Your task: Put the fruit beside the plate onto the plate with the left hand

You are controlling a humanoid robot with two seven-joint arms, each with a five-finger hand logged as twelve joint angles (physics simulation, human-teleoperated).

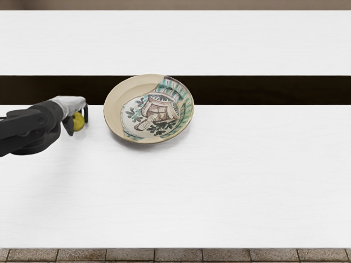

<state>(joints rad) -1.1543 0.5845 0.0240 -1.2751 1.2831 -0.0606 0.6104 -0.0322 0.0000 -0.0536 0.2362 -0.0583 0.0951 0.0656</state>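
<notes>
arm (27, 129): blk, bulky | robot hand (74, 109): gray back, dark fingers

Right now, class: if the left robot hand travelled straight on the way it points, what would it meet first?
The left robot hand, closed around the yellow fruit, points rightward. The plate is probably first in that line, at its left rim, though depth is unclear.

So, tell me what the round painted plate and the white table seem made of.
Round painted plate: likely glazed ceramic, with a cream ground and hand-brushed green and brown motifs. White table: possibly painted wood or laminate, with a flat matte look and no reflections; not certain.
</notes>
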